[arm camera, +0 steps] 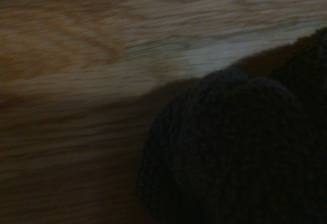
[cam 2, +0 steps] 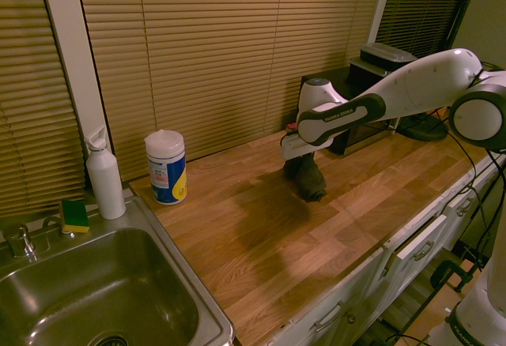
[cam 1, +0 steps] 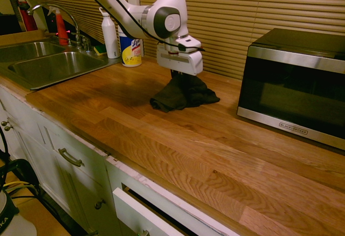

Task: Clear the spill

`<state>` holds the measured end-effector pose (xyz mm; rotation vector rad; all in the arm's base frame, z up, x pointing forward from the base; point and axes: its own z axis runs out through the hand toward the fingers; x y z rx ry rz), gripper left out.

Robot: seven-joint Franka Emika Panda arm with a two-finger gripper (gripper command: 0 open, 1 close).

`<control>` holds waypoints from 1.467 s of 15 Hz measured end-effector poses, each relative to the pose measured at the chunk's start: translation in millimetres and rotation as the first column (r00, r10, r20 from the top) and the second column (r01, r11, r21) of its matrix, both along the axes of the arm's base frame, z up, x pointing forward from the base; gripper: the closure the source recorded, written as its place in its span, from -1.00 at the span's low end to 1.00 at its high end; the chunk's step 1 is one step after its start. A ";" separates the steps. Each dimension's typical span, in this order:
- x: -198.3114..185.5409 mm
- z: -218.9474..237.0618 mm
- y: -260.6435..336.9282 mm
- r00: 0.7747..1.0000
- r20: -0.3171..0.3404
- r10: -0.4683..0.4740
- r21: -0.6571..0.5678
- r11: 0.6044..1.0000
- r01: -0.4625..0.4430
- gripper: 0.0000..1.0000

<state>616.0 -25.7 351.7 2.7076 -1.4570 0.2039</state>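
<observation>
My gripper points down at the wooden countertop, shut on the top of a dark grey-black cloth. The cloth hangs from it and spreads over the wood, its lower part lying flat. From the other side the gripper and the cloth stand in front of the blinds, near the back of the counter. The wrist view shows a bunched fold of the cloth against blurred wood grain. The spill is not visible in any view.
A microwave stands close on one side of the cloth. Toward the sink stand a wipes canister, a white bottle and a sponge. The counter's front edge runs above the drawers.
</observation>
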 end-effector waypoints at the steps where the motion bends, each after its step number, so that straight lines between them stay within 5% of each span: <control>1: -4.2 5.0 17.1 1.000 0.003 0.011 -0.002 1.000 -0.011 1.00; 13: -48.0 11.8 239.5 0.979 0.003 0.205 -0.030 0.978 -0.205 1.00; 22: -64.1 -1.7 348.9 0.950 -0.019 0.313 -0.057 0.948 -0.313 1.00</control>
